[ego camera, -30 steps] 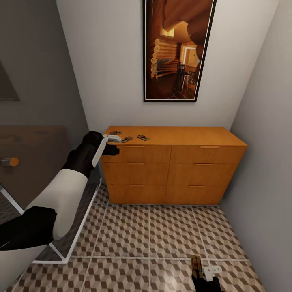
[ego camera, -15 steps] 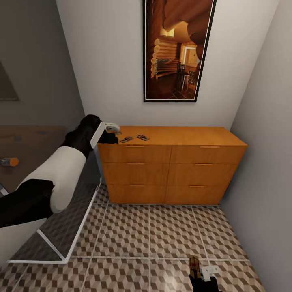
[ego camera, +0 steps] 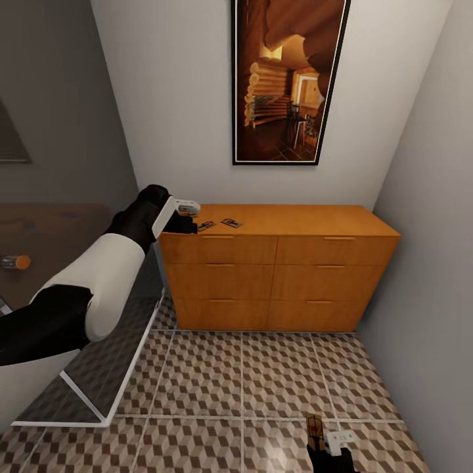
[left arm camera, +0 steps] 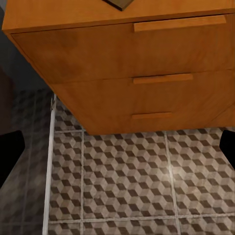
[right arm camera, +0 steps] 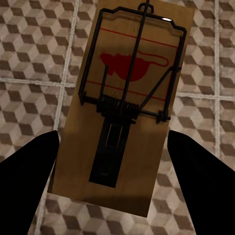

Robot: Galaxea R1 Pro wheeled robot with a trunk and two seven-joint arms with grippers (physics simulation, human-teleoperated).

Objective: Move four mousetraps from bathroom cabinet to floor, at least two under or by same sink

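Left gripper: risen since a second ago to the cabinet top's corner; finger state cannot be told. Two mousetraps just beyond its fingers. Right gripper: fingers pinching a mousetrap above the bathroom floor. One secured; second pickup pending.

The left pincer hides part of the cabinet top's left end. The right pincer is cut off by the head view's lower edge. The mousetraps there are too small to detail.

Mousetrap: matt wood w/ dark metal wire; cabinet: smooth satin wood; floor: tile.
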